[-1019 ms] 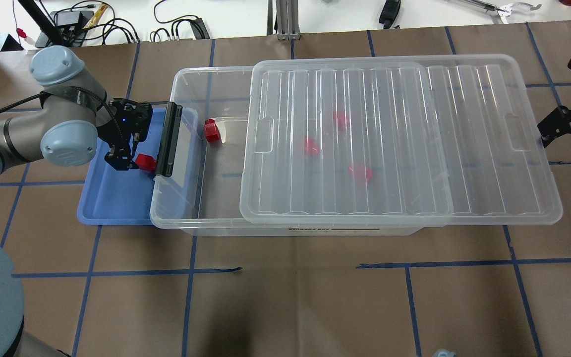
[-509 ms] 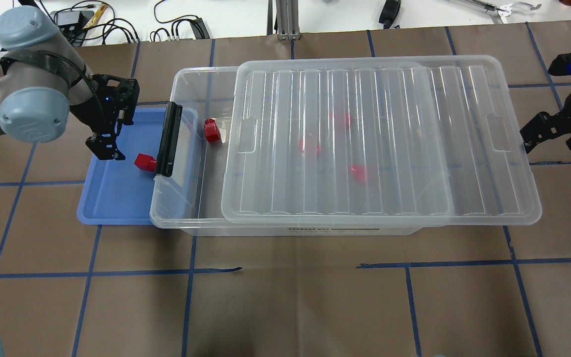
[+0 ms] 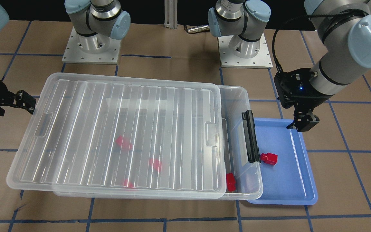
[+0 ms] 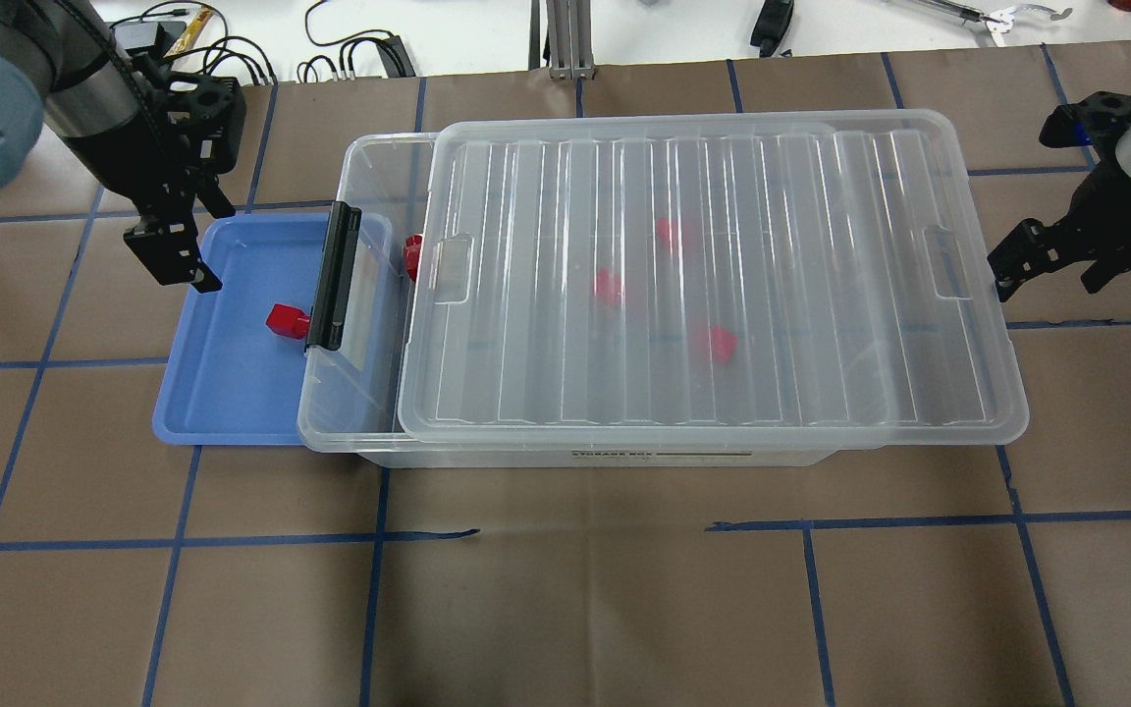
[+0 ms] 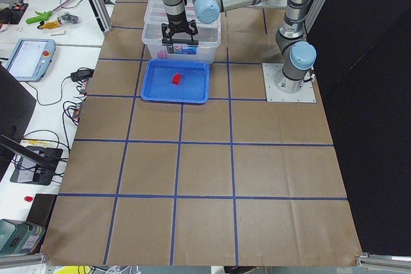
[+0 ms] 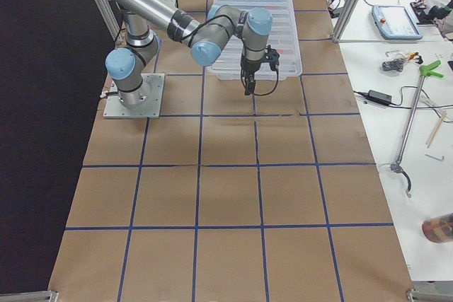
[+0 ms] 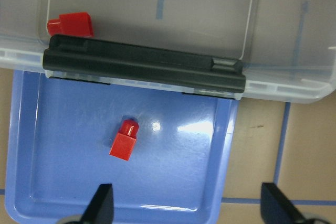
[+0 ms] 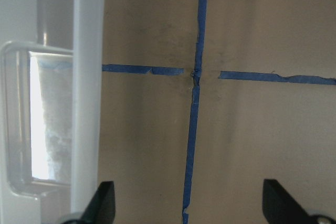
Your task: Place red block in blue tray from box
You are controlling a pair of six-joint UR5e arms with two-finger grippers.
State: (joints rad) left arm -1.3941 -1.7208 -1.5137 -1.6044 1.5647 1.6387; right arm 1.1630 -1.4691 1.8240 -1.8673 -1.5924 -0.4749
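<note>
One red block [image 4: 287, 321] lies in the blue tray [image 4: 232, 393], close to the box's black latch [image 4: 333, 277]; it also shows in the left wrist view [image 7: 124, 140]. My left gripper [image 4: 178, 260] is open and empty, raised over the tray's far left corner, apart from the block. The clear box [image 4: 350, 432] holds several more red blocks, one near the latch end [image 4: 413, 257] and three under the ribbed lid [image 4: 723, 275]. My right gripper [image 4: 1051, 275] is open at the lid's right edge [image 8: 86, 93].
The lid covers most of the box and leaves only a narrow strip open at the latch end. The tray is partly tucked under the box's left end. Cables and tools lie beyond the table's far edge [image 4: 350, 49]. Both arm bases [image 3: 92, 48] stand at the robot's side.
The lid has slid left over the box, with my right gripper following at its right edge. My left gripper has risen and drawn back to the far left, away from the red block in the tray.
</note>
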